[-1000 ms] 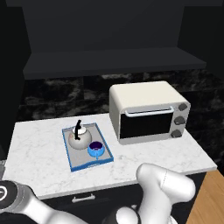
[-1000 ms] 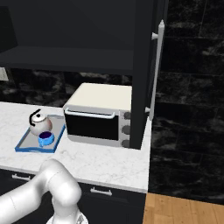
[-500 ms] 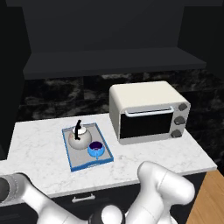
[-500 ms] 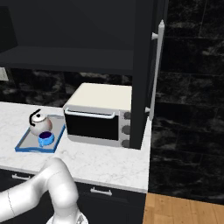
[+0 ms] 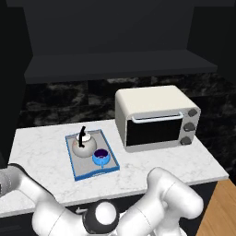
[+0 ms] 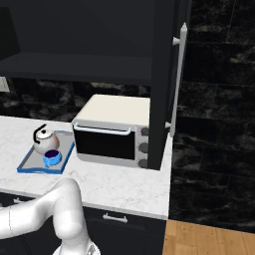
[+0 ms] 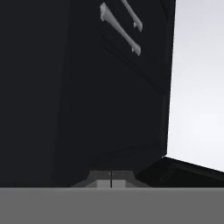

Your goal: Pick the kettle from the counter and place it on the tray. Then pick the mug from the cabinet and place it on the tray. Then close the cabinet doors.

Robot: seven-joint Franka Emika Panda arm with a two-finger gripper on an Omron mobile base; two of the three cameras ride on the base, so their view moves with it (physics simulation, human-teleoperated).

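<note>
The white kettle (image 5: 82, 146) with its black handle stands on the blue-rimmed tray (image 5: 76, 173) on the marble counter (image 5: 41, 143). The blue mug (image 5: 101, 157) sits on the tray just in front of the kettle. From the right, the kettle (image 6: 45, 142), mug (image 6: 52, 158) and tray (image 6: 29, 168) show at the counter's left. The cabinet (image 6: 79, 67) is open, its right door (image 6: 162, 84) standing edge-on with a silver handle (image 6: 180, 74). My gripper (image 7: 110, 180) is shut on nothing, low down, facing a dark panel.
A cream toaster oven (image 5: 156, 117) stands on the counter right of the tray. Dark drawers with silver pulls (image 7: 120, 28) lie ahead of the hand. My white arm (image 5: 152, 207) is folded low in front of the counter edge. Wooden floor (image 6: 209, 239) lies to the right.
The arm has risen and swung toward the left in front of the counter. Kettle, mug and tray have not moved.
</note>
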